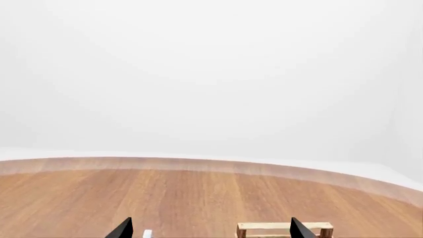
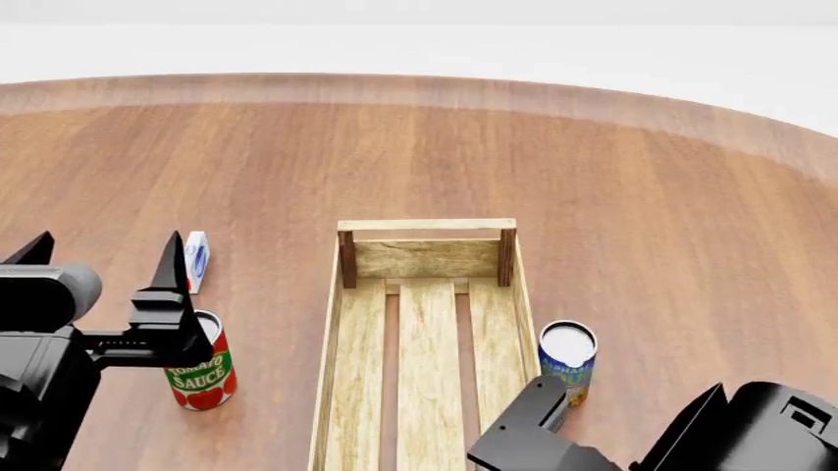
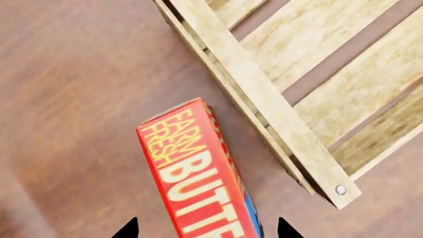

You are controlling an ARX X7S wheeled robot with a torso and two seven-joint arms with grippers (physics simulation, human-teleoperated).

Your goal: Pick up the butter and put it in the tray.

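Observation:
The butter (image 3: pixel 195 183), a red carton lettered in yellow and white with a blue edge, lies on the wooden table just outside the tray's short end wall. My right gripper (image 3: pixel 206 229) is open, one fingertip on each side of the carton with a gap on both sides. The tray (image 2: pixel 427 228), a long pale slatted crate with dark corner posts, stands in the middle of the head view; its wall (image 3: pixel 264 114) runs beside the butter. In the head view the butter is out of frame, below the bottom edge. My left gripper (image 2: pixel 110 240) is open and holds nothing, left of the tray.
A tomato sauce can (image 2: pixel 203 373) stands under the left arm, with a small white-blue carton (image 2: pixel 196 260) behind it. A blue-labelled can (image 2: pixel 567 358) stands against the tray's right side. The table's curved far edge (image 2: pixel 419 83) lies beyond. A tray corner (image 1: pixel 284 229) shows between the left fingers.

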